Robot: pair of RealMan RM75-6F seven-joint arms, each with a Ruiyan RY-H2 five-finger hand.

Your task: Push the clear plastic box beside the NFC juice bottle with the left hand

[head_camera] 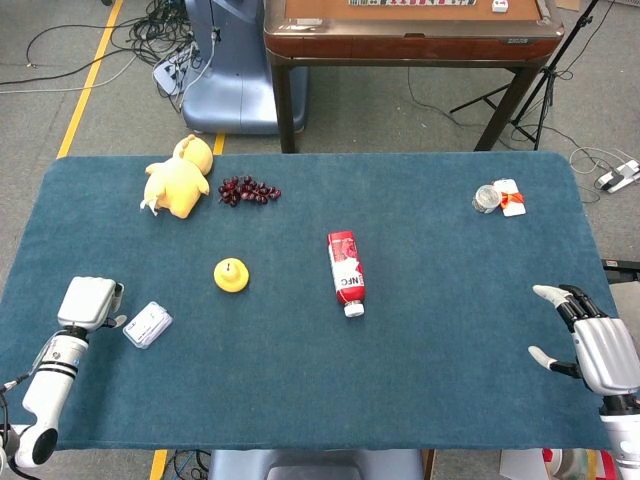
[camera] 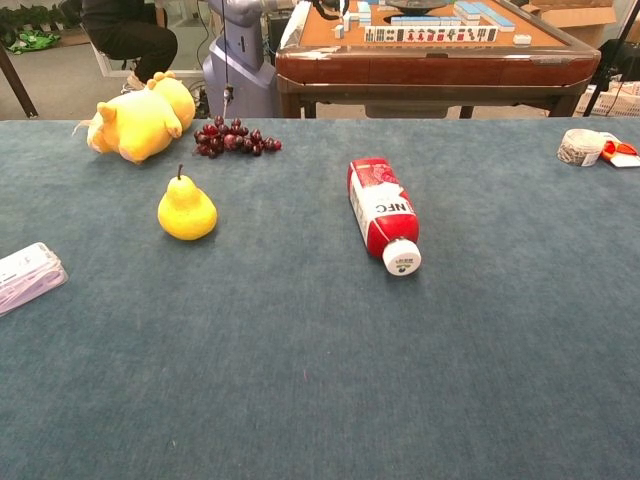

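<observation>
- Since it looks thin-walled and see-through, clear plastic box (head_camera: 147,324) is likely light and stiff; should slide easily on the blue cloth of the table (head_camera: 440,360), but may skid off line or spin if pushed off-centre.
- No grasp needed, my call: contact the box's left-hand side face, low and mid-length, then push toward table centre.
- Box sits near the table's left front edge, well apart from NFC juice bottle (head_camera: 346,271); in chest view it shows at the far left edge, partly cut off (camera: 28,276).
- Box long axis runs diagonally in head view, from near-left up to far-right; flat on the cloth, contents not readable.
- Bottle lies on its side mid-table, long axis roughly front-to-back, white cap toward the robot, red base away; label letters visible in chest view (camera: 383,213).
- Left hand (head_camera: 90,303) is just beside the box, on its left side; only the back of the hand shows, a fingertip pokes out toward the box, touching or not: cannot tell. Fingers spread or curled: cannot tell.
- Right hand (head_camera: 588,338) hovers over the table's right front edge, fingers apart, holding nothing.
- Yellow pear (head_camera: 231,275) stands between box and bottle, slightly farther back; a straight push risks brushing it, so the path should pass on the near side.
- Push not yet visibly started; box is far from the goal.
</observation>
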